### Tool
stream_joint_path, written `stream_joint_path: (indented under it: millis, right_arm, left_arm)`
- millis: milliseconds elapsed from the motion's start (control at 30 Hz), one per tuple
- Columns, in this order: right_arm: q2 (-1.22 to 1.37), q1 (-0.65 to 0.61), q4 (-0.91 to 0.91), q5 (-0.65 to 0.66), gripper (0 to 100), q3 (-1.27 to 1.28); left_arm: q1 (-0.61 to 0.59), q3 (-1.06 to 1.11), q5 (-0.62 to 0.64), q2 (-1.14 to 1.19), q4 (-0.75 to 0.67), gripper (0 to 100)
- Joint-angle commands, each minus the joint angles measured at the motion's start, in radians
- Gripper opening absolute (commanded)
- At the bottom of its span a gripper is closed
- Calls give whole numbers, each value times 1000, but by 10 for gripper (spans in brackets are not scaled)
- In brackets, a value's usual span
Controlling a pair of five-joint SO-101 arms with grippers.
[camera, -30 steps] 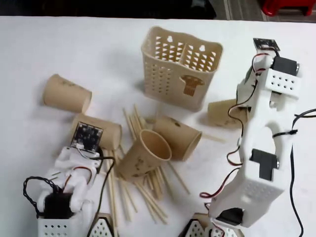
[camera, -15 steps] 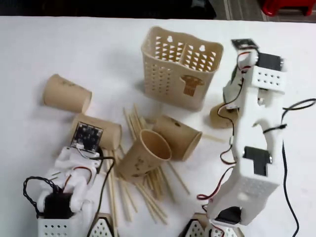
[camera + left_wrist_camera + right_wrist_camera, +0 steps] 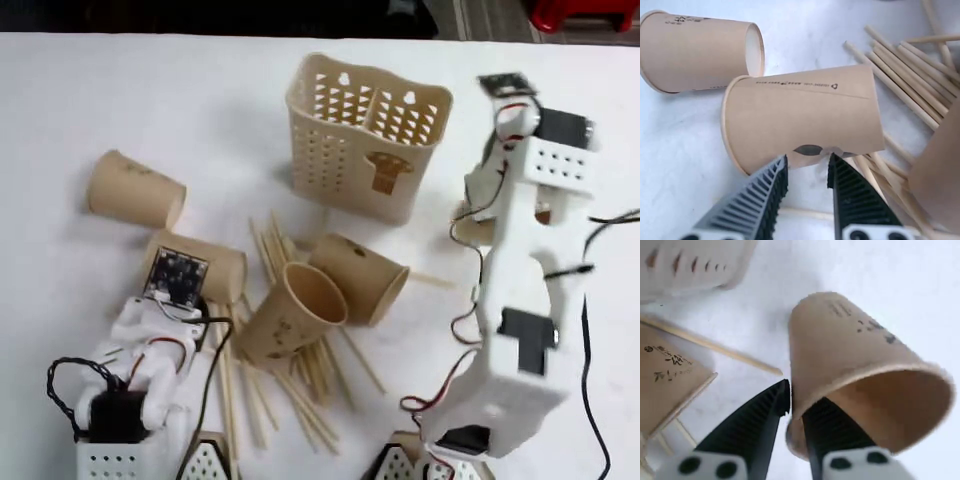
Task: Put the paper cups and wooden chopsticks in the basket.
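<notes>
Though arm-hidden, cup (image 3: 850,340) probably in claw (image 3: 797,401)

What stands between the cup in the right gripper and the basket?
Nothing visible does. The right gripper pinches the rim of the cup beside the basket, with bare table between them. One chopstick lies flat on the table nearby.
</notes>
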Motion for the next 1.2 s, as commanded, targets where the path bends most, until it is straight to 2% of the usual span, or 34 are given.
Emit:
stream_joint_path:
  millis: [0, 300, 667, 900, 1167]
  right_arm:
    - [-186, 5, 8, 63, 19, -28]
    - [-378, -91, 2, 130, 19, -135]
    - [-387, -291, -54, 129, 19, -359]
    - [-300, -390, -166, 130, 19, -358]
    - [-140, -390, -197, 132, 20, -359]
  left_arm:
    - [-7, -8, -12, -7, -26, 143]
    - [-7, -8, -12, -7, -26, 143]
    - [-7, -6, -12, -7, -26, 143]
    - [-7, -6, -12, -7, -26, 143]
    - [-7, -6, -12, -7, -26, 143]
